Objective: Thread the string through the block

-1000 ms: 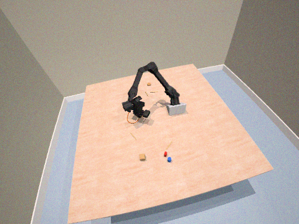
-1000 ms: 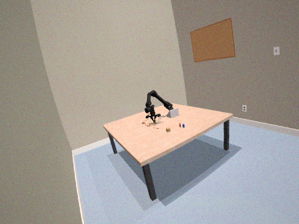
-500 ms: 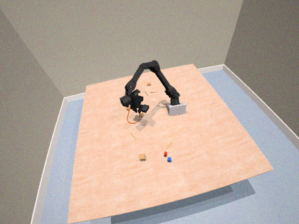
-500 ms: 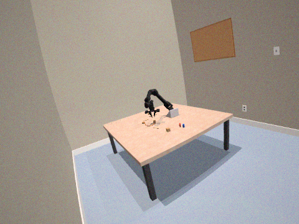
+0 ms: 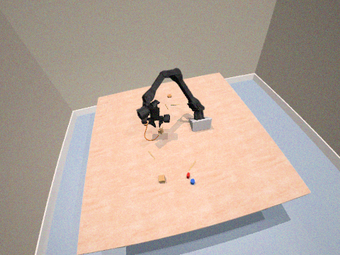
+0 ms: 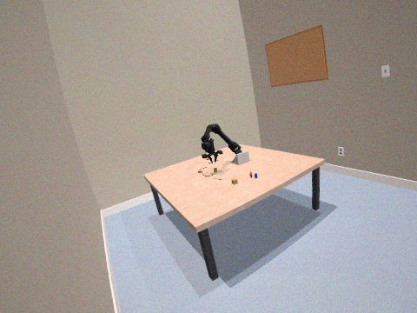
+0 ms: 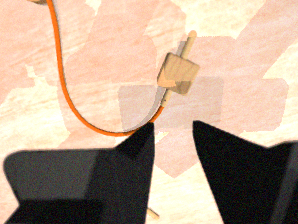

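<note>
The wooden block (image 7: 178, 73) (image 5: 160, 131) (image 6: 215, 169) is on the table. In the wrist view the stick (image 7: 188, 45) runs through its hole, a longer piece out at the far side and a short end (image 7: 166, 97) at the near side. The orange string (image 7: 64, 90) (image 5: 145, 134) leaves the near end and curves left to the button (image 7: 37, 1) (image 6: 200, 171). My gripper (image 7: 173, 128) (image 5: 156, 126) (image 6: 214, 162) is partly open and empty, above the table on the string side of the block. No string shows inside the block.
A loose stick (image 5: 151, 155) (image 7: 153, 214) lies near the gripper. Another stick (image 5: 192, 165), a red piece (image 5: 188, 175), a blue piece (image 5: 193, 181) and a small wooden cube (image 5: 161, 178) lie toward the front. Two sticks and an orange-brown object (image 5: 169, 95) are at the back.
</note>
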`<control>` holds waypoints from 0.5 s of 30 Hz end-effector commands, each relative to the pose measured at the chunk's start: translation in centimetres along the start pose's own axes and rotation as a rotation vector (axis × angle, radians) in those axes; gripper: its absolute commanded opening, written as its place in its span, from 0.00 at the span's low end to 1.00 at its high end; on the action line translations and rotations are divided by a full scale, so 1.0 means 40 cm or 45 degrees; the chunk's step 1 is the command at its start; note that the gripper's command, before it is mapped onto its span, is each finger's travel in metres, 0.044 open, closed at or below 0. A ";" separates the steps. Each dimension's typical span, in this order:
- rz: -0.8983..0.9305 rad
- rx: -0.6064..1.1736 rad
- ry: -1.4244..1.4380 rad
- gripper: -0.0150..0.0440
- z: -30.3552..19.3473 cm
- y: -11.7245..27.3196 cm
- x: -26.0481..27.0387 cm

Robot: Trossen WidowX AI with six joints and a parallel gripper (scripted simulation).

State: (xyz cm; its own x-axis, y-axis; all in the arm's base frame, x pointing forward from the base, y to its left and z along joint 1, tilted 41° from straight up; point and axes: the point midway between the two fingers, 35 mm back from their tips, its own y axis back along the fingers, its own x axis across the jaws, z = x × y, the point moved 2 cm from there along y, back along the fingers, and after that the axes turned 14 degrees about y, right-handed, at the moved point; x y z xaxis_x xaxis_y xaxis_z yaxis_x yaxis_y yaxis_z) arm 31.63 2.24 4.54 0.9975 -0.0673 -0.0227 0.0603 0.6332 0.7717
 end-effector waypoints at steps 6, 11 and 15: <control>-0.002 -0.009 1.352 0.46 0.046 0.008 -0.030; -0.007 -0.009 1.685 0.46 0.058 0.009 -0.040; -0.010 -0.009 1.938 0.46 0.065 0.009 -0.046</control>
State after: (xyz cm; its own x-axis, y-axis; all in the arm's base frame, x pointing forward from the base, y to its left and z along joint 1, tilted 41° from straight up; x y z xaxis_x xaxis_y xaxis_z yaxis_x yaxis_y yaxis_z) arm 30.84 1.55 5.01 0.7565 0.4698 -0.4549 0.0708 0.6327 0.7711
